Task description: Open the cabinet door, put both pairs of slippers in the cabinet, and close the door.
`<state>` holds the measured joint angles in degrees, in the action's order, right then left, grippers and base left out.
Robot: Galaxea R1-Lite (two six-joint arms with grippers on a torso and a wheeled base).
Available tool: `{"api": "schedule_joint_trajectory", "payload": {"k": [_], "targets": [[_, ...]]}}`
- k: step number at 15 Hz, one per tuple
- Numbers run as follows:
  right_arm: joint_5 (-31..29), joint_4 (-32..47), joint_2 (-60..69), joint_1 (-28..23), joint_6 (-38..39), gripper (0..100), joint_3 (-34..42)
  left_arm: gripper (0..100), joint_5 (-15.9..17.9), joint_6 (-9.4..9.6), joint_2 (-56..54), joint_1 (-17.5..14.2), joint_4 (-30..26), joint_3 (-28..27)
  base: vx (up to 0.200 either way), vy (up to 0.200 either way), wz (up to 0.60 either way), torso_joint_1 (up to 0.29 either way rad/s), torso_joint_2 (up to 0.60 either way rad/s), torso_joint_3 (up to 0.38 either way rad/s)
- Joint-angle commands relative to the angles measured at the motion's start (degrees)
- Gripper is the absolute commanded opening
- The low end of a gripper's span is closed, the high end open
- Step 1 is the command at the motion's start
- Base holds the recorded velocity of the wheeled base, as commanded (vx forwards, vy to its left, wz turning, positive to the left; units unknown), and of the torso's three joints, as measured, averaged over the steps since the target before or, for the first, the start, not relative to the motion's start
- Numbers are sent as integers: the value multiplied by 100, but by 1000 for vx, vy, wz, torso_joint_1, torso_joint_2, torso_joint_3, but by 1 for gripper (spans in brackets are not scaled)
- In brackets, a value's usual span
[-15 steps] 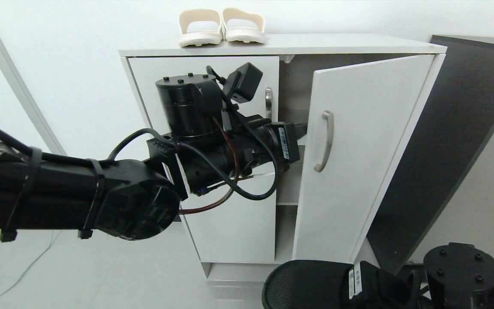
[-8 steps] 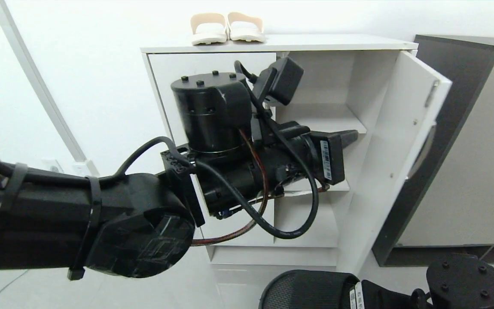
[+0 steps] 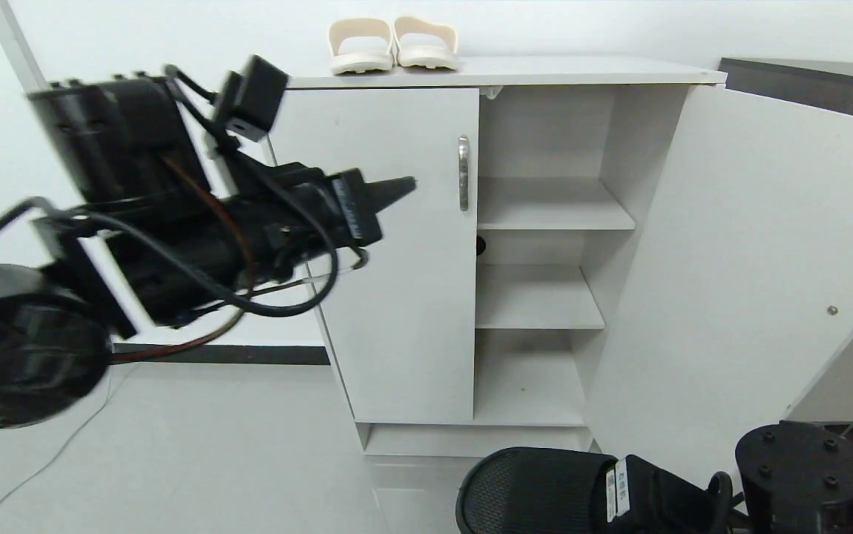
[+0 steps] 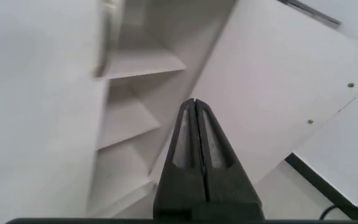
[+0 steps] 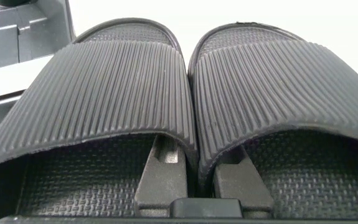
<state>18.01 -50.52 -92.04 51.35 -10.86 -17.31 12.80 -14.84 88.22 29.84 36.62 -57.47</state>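
A white cabinet [image 3: 515, 70] stands ahead with its right door [image 3: 730, 282] swung wide open and its left door [image 3: 397, 297] closed. Three bare shelves [image 3: 538, 300] show inside. A pair of cream slippers [image 3: 393, 44] rests on the cabinet top. My left gripper [image 3: 404, 185] hangs shut and empty in front of the left door, near its handle [image 3: 463, 173]; in the left wrist view its fingers [image 4: 195, 109] are pressed together. Low at the front, a pair of black slippers [image 3: 538, 489] is held side by side, my right gripper [image 5: 194, 168] shut on their inner edges.
A dark grey cabinet [image 3: 805, 74] stands right behind the open door. A thin cable [image 3: 41, 467] lies on the pale floor at the left. Open floor lies in front of the white cabinet.
The right door swung from partly open to wide open. My left arm drew back out of the opening to the left, now before the closed door. The head view also shifted.
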Motion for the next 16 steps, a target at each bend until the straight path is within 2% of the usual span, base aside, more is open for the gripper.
{"api": "schedule_joint_trajectory", "payload": {"k": [1, 2, 3, 4, 5, 6, 9, 10, 11, 12, 13, 14, 15, 16], "targets": [[1, -2, 2, -2, -4, 0, 0, 0, 3, 121, -3039, -875, -2185, 807, 0, 0, 0, 0, 0, 0], [1, -2, 2, -2, -4, 0, 0, 0, 3, 227, -3382, -936, -2616, 860, 0, 0, 0, 0, 0, 0], [1, -2, -7, -2, -12, 0, 0, 0, -85, 930, -4665, -1226, -4559, 869, 0, 0, 0, 0, 0, 0], [1, -2, -16, -2, -12, 0, -9, 0, -225, 1150, -5122, -1358, -5244, 869, 0, 0, 0, 0, 0, 0], [1, -2, 2, -2, -12, 0, 0, 0, -849, 1299, -5913, -1604, -6018, 1044, 0, 0, 0, 0, 0, 0], [1, -2, 11, -2, -12, 0, 8, 0, -1324, 1308, -6379, -1727, -6158, 1361, 0, 0, 0, 0, 0, 0], [10, -2, -16, -2, -12, 0, 8, 0, -2950, 1352, -7794, -1833, -5868, 2969, 0, 0, 0, 0, 0, 0], [10, -2, -33, -11, -12, 0, 8, 0, -3301, 1492, -8154, -2123, -5807, 3470, 0, 0, 0, 0, 0, 0], [10, 7, -42, -2, -12, 0, 8, 0, -3530, 1475, -8330, -2316, -5569, 4006, 0, 0, 0, 0, 0, 0], [10, 7, -60, -2, -12, 0, 17, 0, -4005, 1308, -8295, -2299, -4813, 4569, 0, 0, 0, 0, 0, 0], [10, -2, -69, -2, -30, 0, 26, 0, -4013, 1334, -8295, -2307, -4075, 5114, 0, 0, 0, 0, 0, 0], [10, -2, -69, -11, -21, 0, 26, 0, -4013, 1501, -8304, -2307, -3495, 5650, 0, 0, 0, 0, 0, 0], [1, -2, -77, -11, -21, 0, 26, 0, -3873, 1510, -8304, -2307, -3381, 5747, 0, 0, 0, 0, 0, 0], [1, -2, -77, -11, -21, 0, 26, 0, -3477, 1466, -8304, -2307, -3416, 5747, 0, 0, 0, 0, 0, 0]]}}
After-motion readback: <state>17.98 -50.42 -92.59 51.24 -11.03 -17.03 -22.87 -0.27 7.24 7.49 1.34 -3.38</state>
